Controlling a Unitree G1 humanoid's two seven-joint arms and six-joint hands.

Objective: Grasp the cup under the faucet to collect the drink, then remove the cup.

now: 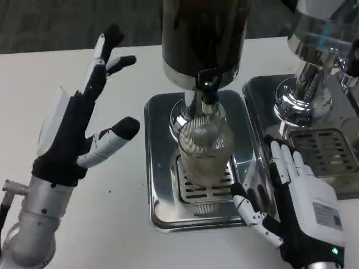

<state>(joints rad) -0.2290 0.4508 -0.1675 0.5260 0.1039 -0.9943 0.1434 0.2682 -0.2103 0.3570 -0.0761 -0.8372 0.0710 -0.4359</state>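
A clear ribbed cup [206, 152] stands on the drip grate of the steel tray [159, 168], right under the black faucet [208, 89] of the dark dispenser [205, 33]. Whether liquid is in the cup is hard to tell. My right hand [300, 210] lies open just right of the cup, fingers stretched over the tray's right rim, thumb near the cup's base without clearly touching. My left hand [84, 123] hovers open to the left of the tray, fingers spread and pointing away, holding nothing.
A second chrome dispenser [314, 67] with its own tray and grate [322, 148] stands at the right, close behind my right hand. White table [123, 235] stretches to the left and front of the trays.
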